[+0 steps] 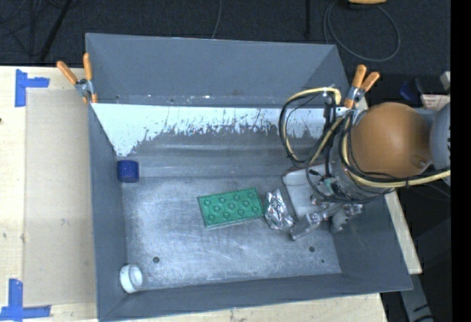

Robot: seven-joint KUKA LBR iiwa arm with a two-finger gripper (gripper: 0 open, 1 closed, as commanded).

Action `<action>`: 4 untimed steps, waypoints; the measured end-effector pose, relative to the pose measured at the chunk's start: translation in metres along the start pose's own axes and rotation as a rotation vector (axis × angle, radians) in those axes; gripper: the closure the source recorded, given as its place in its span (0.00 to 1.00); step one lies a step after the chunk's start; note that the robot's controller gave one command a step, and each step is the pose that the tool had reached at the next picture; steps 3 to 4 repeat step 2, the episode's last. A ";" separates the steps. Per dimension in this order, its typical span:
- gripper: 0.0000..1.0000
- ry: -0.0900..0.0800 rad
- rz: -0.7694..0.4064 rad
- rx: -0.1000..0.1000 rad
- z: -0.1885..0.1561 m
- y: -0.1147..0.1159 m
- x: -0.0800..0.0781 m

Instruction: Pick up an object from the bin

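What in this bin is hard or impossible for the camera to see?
Camera view:
- Right end of the bin: its floor lies hidden under the arm's orange cover and cables.
- Crumpled silver piece: its right edge is covered by the gripper, so contact between them cannot be judged.
- Small white round thing, near left corner, and small blue thing, by the left wall: too small to identify.

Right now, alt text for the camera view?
The gripper sits low at the right of the grey bin, beside a crumpled silver piece. A green studded block lies mid-floor; a blue cap and a white cap lie at the left.
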State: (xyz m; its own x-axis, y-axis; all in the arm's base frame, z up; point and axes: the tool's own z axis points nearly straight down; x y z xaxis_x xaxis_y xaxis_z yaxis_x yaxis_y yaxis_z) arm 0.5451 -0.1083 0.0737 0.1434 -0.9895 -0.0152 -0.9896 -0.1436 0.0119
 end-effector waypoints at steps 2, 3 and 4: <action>1.00 0.018 -0.206 0.015 0.000 -0.009 -0.091; 1.00 0.018 -0.206 0.015 0.000 -0.009 -0.091; 1.00 0.018 -0.206 0.015 0.000 -0.009 -0.091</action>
